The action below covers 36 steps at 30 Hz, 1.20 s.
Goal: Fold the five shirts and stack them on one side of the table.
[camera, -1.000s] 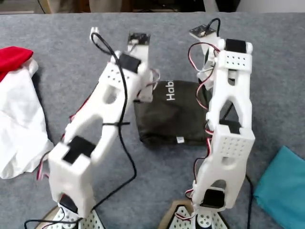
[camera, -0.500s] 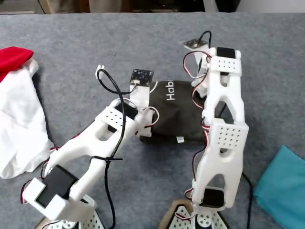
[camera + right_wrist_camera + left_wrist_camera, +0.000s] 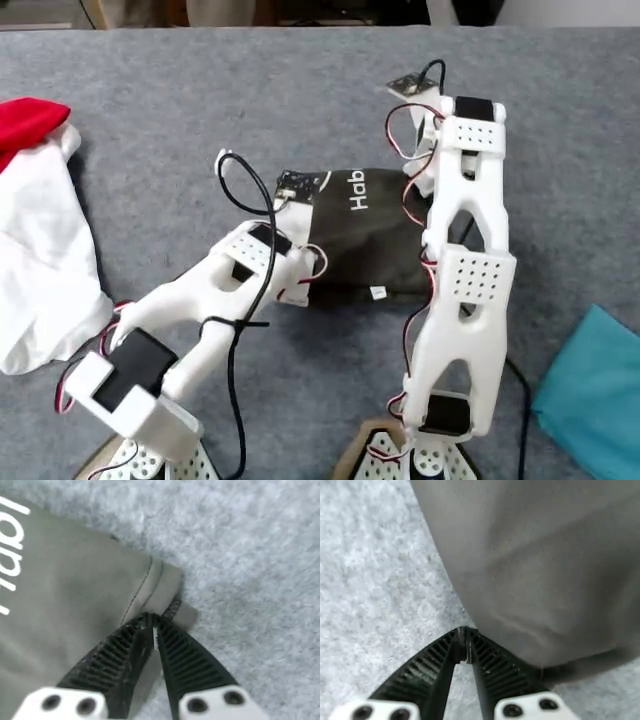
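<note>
High view: the folded dark shirt [image 3: 370, 240] lies in the middle of the table [image 3: 150, 100], long axis crosswise, lettering [image 3: 356, 190] at its far edge. Left gripper [image 3: 463, 632] has its fingers pressed together at the shirt's edge, right gripper [image 3: 152, 616] likewise at a corner hem.

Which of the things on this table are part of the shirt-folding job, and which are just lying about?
Part of the job:
- dark shirt, folded, mid-table
- white shirt and red shirt, at one side
- teal shirt, at the other side
- left tool and right tool, both shut at the dark shirt's edges

Just there:
- grey table cover
</note>
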### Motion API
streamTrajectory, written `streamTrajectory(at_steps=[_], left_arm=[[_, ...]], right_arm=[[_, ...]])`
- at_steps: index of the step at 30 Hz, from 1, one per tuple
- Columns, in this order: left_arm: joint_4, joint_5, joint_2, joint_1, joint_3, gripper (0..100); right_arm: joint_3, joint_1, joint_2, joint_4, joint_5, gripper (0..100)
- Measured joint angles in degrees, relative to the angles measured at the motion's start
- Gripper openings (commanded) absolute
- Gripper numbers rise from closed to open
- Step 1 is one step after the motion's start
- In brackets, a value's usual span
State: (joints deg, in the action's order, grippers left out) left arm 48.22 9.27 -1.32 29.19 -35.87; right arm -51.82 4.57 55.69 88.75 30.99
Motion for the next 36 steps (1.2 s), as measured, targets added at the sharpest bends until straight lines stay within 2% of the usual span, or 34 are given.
streamTrajectory(at_steps=[5,9,12,15,20,22,30,34,36], left_arm=[[0.5,-1.4,5.5,-0.6,-1.2,2],[0.5,-1.4,12.7,-6.8,-0.7,3],[0.5,-1.2,14.2,-11.7,1.8,12],[0.5,-1.2,13.3,-13.7,5.4,19],[0.6,-1.2,5.2,-14.5,12.8,20],[0.6,-1.3,0.1,-14.4,16.9,20],[9.7,-1.2,-18.0,-13.1,33.9,20],[10.8,-1.3,-24.5,-12.2,37.9,23],[11.1,-1.3,-26.6,-12.4,39.5,23]], right_arm=[[-6.6,0.0,0.1,5.7,0.0,0.5],[-14.7,0.1,0.1,11.8,-0.2,0.5],[-15.0,1.3,-0.6,12.6,-2.9,0.5],[-9.1,1.8,-3.6,12.6,-5.4,3.5],[6.4,1.7,-11.8,12.5,-8.8,24.4],[12.4,1.7,-15.0,11.9,-9.0,29.8],[30.1,-0.7,-19.2,1.8,-9.4,30.3],[35.1,-2.5,-19.3,-3.3,-10.7,30.1],[36.0,-2.6,-19.1,-4.7,-10.7,27.0]])
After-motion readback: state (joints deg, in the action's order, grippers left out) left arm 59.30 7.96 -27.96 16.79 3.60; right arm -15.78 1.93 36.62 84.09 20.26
